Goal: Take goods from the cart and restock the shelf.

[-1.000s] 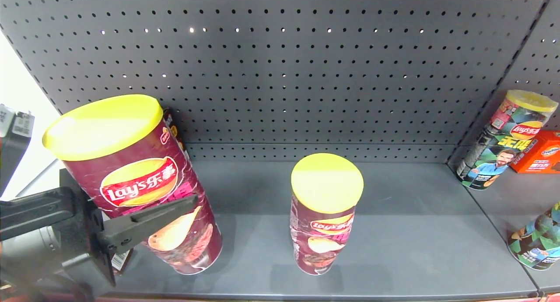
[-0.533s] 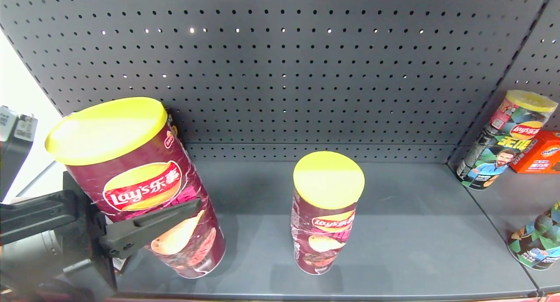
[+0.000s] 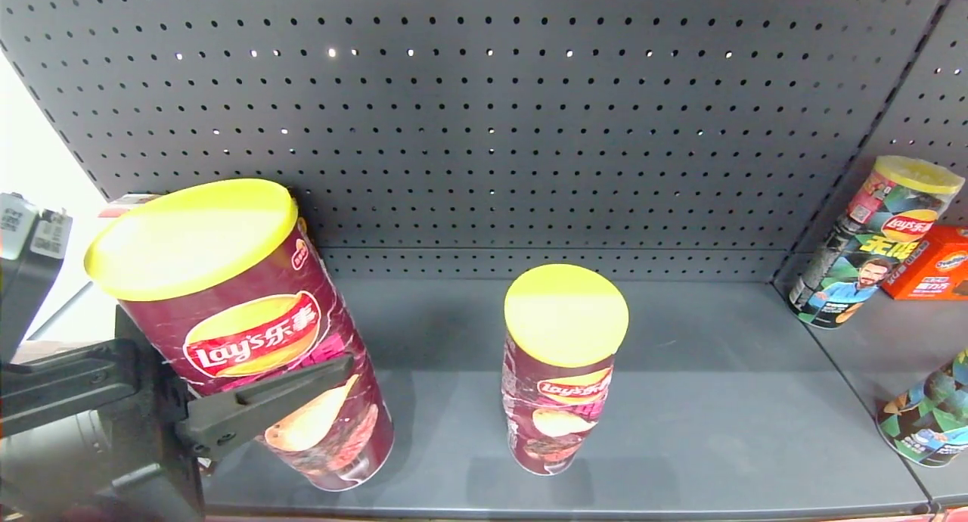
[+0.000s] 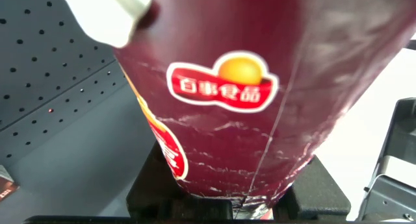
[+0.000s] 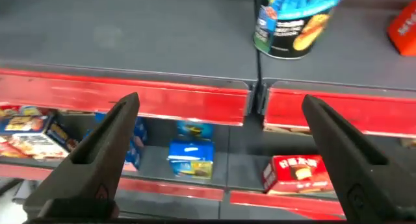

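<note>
My left gripper (image 3: 227,401) is shut on a maroon chip can with a yellow lid (image 3: 249,333), tilted over the left end of the grey shelf (image 3: 718,424); its base sits low near the shelf's front edge. In the left wrist view the can (image 4: 260,100) is close up. A second maroon chip can (image 3: 563,363) stands upright mid-shelf, to the right of the held one. My right gripper (image 5: 221,152) is open, held in front of the shelf's red edge strips (image 5: 162,97), with nothing between its fingers.
A perforated back panel (image 3: 484,128) rises behind the shelf. On the neighbouring bay stand a green-black chip can (image 3: 870,242), an orange box (image 3: 930,265) and another can (image 3: 926,416). Lower shelves hold boxed snacks (image 5: 192,156).
The held can has moved slightly down and to the right with my left gripper. The standing can has stayed put.
</note>
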Motion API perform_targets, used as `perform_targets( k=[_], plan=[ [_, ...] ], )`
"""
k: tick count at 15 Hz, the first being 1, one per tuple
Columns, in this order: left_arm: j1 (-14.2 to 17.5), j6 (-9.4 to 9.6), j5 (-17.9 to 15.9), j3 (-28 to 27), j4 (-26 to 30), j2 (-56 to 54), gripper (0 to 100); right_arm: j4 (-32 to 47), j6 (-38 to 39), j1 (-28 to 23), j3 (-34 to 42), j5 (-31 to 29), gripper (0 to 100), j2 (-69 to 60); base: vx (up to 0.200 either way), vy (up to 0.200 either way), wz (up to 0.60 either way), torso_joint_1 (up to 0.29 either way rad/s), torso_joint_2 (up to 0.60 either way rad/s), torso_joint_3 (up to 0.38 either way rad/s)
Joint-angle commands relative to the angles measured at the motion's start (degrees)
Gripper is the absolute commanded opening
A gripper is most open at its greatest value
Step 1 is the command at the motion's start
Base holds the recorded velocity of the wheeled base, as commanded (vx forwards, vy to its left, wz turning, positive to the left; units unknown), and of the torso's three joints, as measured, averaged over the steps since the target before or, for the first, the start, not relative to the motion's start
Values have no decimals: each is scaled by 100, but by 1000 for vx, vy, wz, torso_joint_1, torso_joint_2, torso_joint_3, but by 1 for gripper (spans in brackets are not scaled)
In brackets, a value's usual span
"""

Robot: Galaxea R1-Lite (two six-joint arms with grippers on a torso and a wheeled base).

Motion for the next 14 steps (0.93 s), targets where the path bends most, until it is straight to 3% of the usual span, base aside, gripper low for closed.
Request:
perform_targets(
  k=[1, 4, 6, 8, 12, 14],
  plan=[
    [-8, -5, -1, 18, 2, -8, 0, -4, 14, -66, -4, -132, 100, 68, 0, 0, 0, 0, 0, 0],
    [-25, -5, -1, 97, 2, -43, 0, 5, 31, -66, -4, -263, 100, 59, 0, 0, 0, 0, 0, 0],
    [-25, -14, -10, 79, 2, -87, 0, 5, 14, -514, -4, -255, 100, -64, 0, 0, 0, 0, 0, 0],
    [-25, -40, -45, -96, 72, -79, 0, 5, 22, -532, 5, -246, 100, -512, 0, 0, 0, 0, 0, 0],
    [-51, -418, -72, -615, 107, 62, 0, 5, 22, -532, -4, -246, 100, -512, 0, 0, 0, 0, 0, 0],
    [-60, -479, -107, -800, 99, 370, 0, 5, 22, -532, 5, -237, 100, -512, 0, 0, 0, 0, 0, 0]
  ],
)
